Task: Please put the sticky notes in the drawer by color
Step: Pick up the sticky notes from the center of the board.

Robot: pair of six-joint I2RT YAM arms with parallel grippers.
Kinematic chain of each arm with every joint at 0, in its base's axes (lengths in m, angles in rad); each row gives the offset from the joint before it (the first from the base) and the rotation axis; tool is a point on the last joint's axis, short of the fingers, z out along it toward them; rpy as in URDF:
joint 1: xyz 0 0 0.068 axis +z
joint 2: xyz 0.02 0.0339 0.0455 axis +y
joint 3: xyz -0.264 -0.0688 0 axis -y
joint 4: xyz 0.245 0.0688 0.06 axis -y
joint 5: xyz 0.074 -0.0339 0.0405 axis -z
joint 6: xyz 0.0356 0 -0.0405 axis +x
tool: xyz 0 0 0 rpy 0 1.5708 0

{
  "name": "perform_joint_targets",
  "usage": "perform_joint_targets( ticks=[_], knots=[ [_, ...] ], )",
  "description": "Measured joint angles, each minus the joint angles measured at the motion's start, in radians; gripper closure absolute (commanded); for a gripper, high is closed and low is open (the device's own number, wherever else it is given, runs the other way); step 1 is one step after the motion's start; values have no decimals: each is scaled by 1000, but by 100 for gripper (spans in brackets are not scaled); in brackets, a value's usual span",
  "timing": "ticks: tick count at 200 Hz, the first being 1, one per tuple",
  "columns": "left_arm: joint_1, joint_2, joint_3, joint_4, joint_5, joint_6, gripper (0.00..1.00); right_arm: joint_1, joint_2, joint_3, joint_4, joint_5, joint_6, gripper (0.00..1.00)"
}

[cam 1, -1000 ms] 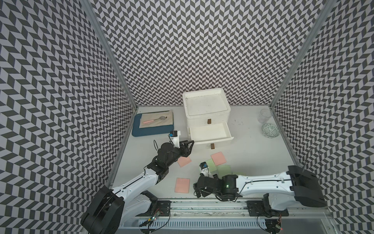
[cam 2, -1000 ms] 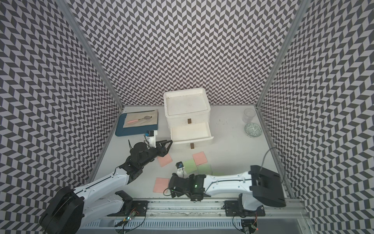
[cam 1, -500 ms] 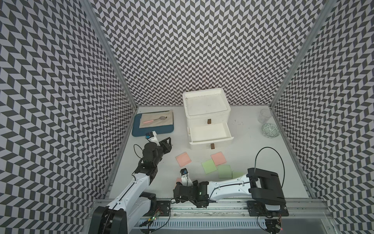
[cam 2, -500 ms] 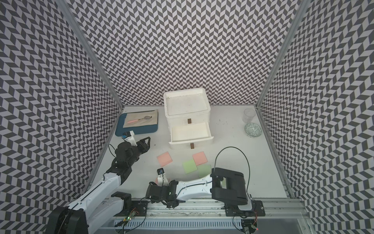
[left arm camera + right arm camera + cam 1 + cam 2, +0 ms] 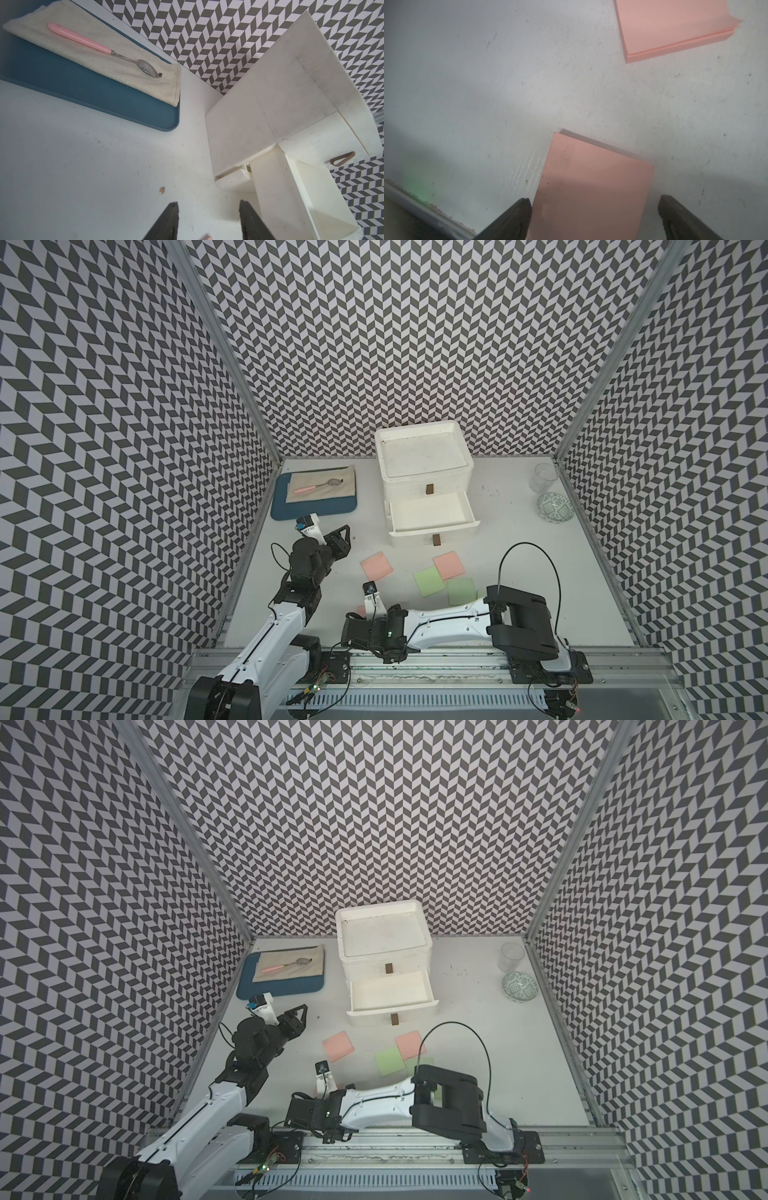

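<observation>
right wrist: pink note (image 5: 593, 178) within right gripper (image 5: 594, 198) | top views: sliver, maybe

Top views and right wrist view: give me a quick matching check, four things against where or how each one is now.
1. middle drawer of the white plastic three-drawer unit
2. pink-handled metal spoon
3. right gripper
4. clear drinking glass

A. beside the green patterned ceramic bowl
B. pulled out, empty
C. on the beige cloth on the blue tray
D. open, a salmon-pink sticky note between its jaws

Pairs: 1-B, 2-C, 3-D, 4-A
</observation>
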Motion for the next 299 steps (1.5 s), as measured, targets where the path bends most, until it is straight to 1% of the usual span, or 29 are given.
perform_joint_targets(
  ticks=[33,65,124,156,168,182,203,231,271,299],
  knots=[
    [0,-10,-6,8,13,-2,49,1,8,14,-13,4,-4,1],
    [0,-14,-6,9,23,-4,49,7,35,60,-30,-2,-17,0],
    [0,-21,-6,18,36,-8,49,14,37,53,-12,13,-22,1],
    [0,-24,-6,21,41,-9,49,14,50,55,-73,67,-5,0],
    [0,-25,-6,22,43,-9,49,13,42,30,-83,90,4,0],
    [0,-26,-8,24,45,-9,49,6,1,-41,-50,103,10,0],
    [0,-26,-9,30,46,-12,49,-16,-82,-166,-21,99,25,0],
    [0,-24,-11,41,50,-17,49,-50,-145,-256,12,89,13,0],
    [0,-6,-24,62,55,-19,49,-60,-157,-272,50,75,-45,0],
    [0,21,-26,72,67,-19,49,-81,-142,-248,80,39,-136,0]
  ],
)
